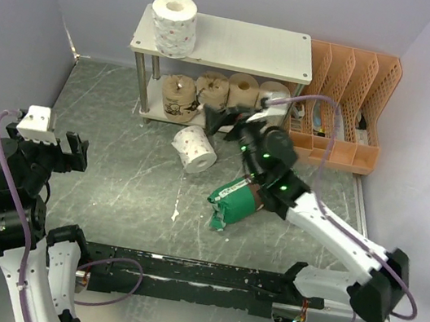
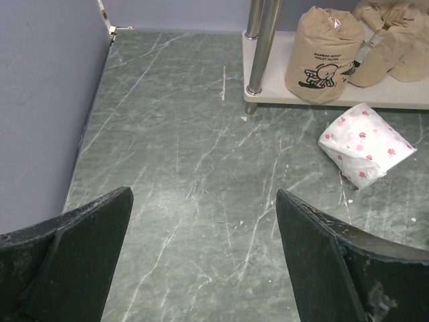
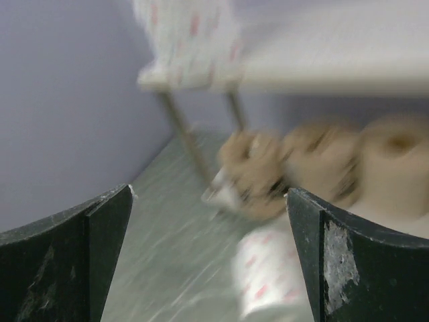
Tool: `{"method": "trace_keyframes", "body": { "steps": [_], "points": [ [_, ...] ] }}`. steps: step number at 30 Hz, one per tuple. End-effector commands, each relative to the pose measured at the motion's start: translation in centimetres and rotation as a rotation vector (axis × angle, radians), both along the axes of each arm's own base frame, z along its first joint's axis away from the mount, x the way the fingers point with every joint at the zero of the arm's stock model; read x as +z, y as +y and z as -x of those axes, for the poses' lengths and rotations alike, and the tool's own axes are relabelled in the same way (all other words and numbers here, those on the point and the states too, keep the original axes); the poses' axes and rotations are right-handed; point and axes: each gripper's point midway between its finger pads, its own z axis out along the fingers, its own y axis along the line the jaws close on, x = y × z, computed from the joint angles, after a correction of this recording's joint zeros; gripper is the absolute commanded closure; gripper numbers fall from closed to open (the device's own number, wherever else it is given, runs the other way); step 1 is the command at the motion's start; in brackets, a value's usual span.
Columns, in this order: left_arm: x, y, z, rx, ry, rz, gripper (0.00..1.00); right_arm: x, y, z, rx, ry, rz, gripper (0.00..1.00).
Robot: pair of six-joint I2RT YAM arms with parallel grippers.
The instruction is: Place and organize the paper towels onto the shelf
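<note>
The shelf (image 1: 242, 46) stands at the back. One white flowered roll (image 1: 173, 22) stands on its top board. Four tan rolls sit on the lower board; the labelled one (image 1: 178, 97) is leftmost and also shows in the left wrist view (image 2: 324, 54). A second white roll (image 1: 195, 148) lies on the table in front of the shelf and shows in the left wrist view (image 2: 365, 144). A green-wrapped roll (image 1: 237, 200) lies under my right arm. My right gripper (image 1: 226, 120) is open and empty, above and just right of the fallen white roll (image 3: 268, 275). My left gripper (image 1: 67, 154) is open and empty at the left.
An orange perforated file rack (image 1: 349, 101) stands right of the shelf. Purple walls close in the left, back and right. The shelf's metal leg (image 2: 258, 47) stands near the labelled roll. The right wrist view is blurred.
</note>
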Motion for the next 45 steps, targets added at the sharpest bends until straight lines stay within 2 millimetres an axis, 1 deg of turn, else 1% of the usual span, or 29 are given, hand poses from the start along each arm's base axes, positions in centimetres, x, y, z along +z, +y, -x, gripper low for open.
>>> {"method": "trace_keyframes", "body": {
  "steps": [1, 2, 4, 8, 9, 12, 13, 18, 19, 21, 25, 32, 36, 39, 42, 45],
  "points": [
    [0.6, 0.1, -0.3, -0.004, -0.026, -0.01, 0.02, -12.7, 7.3, 4.0, 0.298, 0.499, -0.303, 0.0],
    [0.5, 0.1, -0.3, -0.003, -0.026, -0.01, 0.02, -13.0, 7.5, 4.4, 0.319, 0.507, -0.376, 0.0],
    [0.6, 0.1, -0.2, 0.0, -0.031, -0.011, 0.02, -14.7, 7.2, 4.1, 0.279, 0.561, -0.459, 0.0],
    [1.0, -0.1, 0.3, -0.001, -0.05, -0.022, 0.02, -19.0, 6.4, 2.2, 0.075, 0.645, -0.412, 0.02],
    [1.1, -0.1, 0.4, -0.002, -0.056, -0.025, 0.02, -20.4, 6.0, 1.8, 0.024, 0.67, -0.402, 0.02],
    [1.2, -0.2, 0.6, -0.001, -0.065, -0.029, 0.02, -23.2, 5.5, 1.1, -0.056, 0.707, -0.396, 0.04],
    [1.2, -0.2, 0.5, -0.001, -0.064, -0.028, 0.02, -24.0, 5.6, 0.9, -0.069, 0.72, -0.395, 0.04],
    [1.1, -0.2, 0.4, -0.003, -0.057, -0.025, 0.02, -26.8, 7.0, 0.4, -0.067, 0.792, -0.411, 0.04],
    [1.1, -0.1, 0.3, -0.003, -0.056, -0.024, 0.02, -27.5, 7.1, 0.3, -0.082, 0.816, -0.407, 0.04],
    [1.1, -0.1, 0.3, -0.003, -0.056, -0.024, 0.02, -29.1, 6.7, 0.1, -0.146, 0.865, -0.387, 0.04],
    [1.1, -0.1, 0.3, -0.002, -0.055, -0.024, 0.02, -30.1, 6.4, -0.4, -0.191, 0.861, -0.394, 0.05],
    [1.1, -0.3, 0.3, -0.012, -0.057, -0.027, 0.02, -28.9, 6.5, -2.2, -0.234, 0.79, -0.347, 0.06],
    [1.1, -0.3, 0.3, -0.013, -0.057, -0.028, 0.02, -28.9, 6.3, -2.9, -0.259, 0.765, -0.326, 0.12],
    [1.1, -0.4, 0.4, -0.016, -0.059, -0.03, 0.02, -29.8, 6.1, -3.3, -0.287, 0.769, -0.3, 0.23],
    [1.2, -0.4, 0.4, -0.018, -0.06, -0.03, 0.02, -30.6, 5.7, -3.5, -0.326, 0.772, -0.272, 0.26],
    [1.1, -0.4, 0.3, -0.021, -0.058, -0.03, 0.02, -31.2, 5.5, -3.7, -0.344, 0.769, -0.252, 0.26]
  ]
}}
